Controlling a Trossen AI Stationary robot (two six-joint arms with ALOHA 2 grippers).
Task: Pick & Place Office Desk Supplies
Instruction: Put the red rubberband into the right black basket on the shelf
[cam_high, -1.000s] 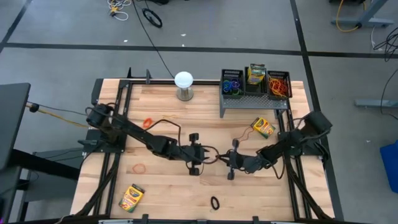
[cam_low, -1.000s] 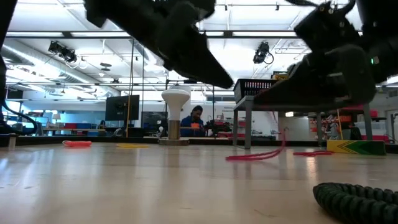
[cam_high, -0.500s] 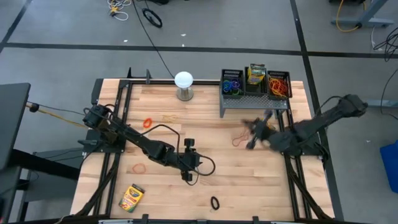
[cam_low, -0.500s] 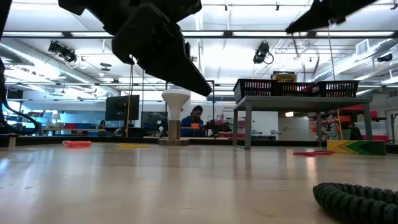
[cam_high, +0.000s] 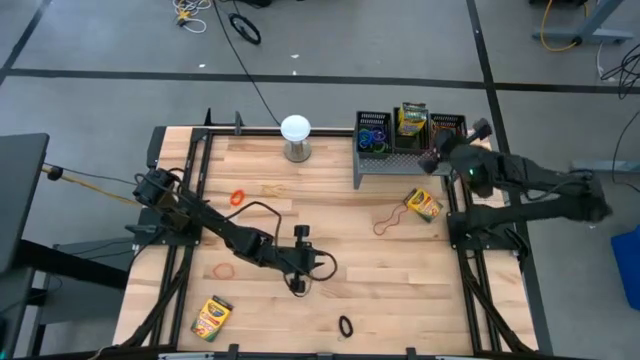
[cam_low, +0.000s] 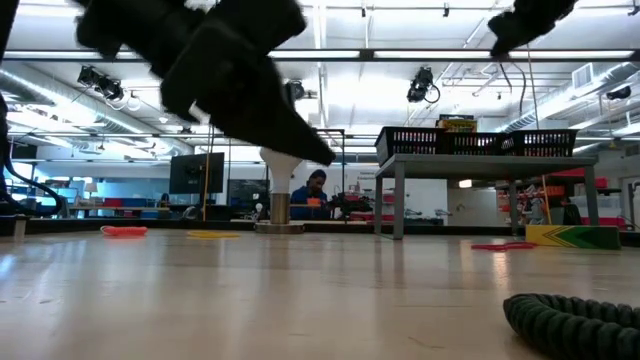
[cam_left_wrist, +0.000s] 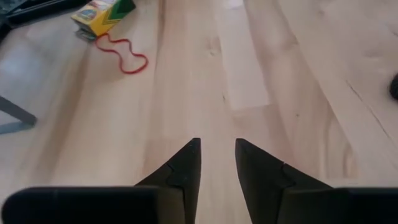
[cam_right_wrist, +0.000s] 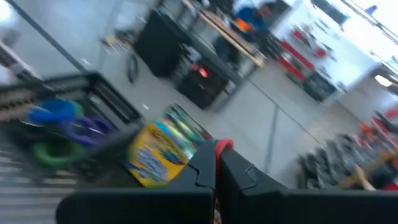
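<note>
My right gripper (cam_high: 441, 146) is raised over the three black mesh bins (cam_high: 411, 136) on the grey riser and is shut on a red rubber band (cam_right_wrist: 224, 145). The left bin holds blue, purple and green bands (cam_right_wrist: 59, 127), the middle one a crayon box (cam_right_wrist: 163, 149), and the right one orange and red bands (cam_high: 450, 138). My left gripper (cam_left_wrist: 217, 144) hovers low over bare wood at mid table, open, with nothing between its fingers. Another crayon box (cam_high: 423, 205) lies flat beside a red band (cam_high: 385, 222). My right gripper pinches the red rubber band between its shut fingertips, where a bit of red (cam_right_wrist: 224, 145) shows. The fingers are nearly level and point toward the far edge over the bins. A thin loop (cam_low: 515, 95) hangs slack below the gripper, clear of everything.
A crayon box (cam_high: 212, 318) lies near the front left. A red band (cam_high: 222, 268), an orange band (cam_high: 237, 197), a tan band (cam_high: 272, 188) and a black band (cam_high: 345, 326) lie loose on the wood. A white globe (cam_high: 295, 136) stands at the far edge.
My right gripper has risen from mid table and swung toward the right and far edges to above the bins. It has tipped from slanting down to nearly level, and the red band has been lifted clear of the table. My left gripper has drifted slightly toward the near left.
</note>
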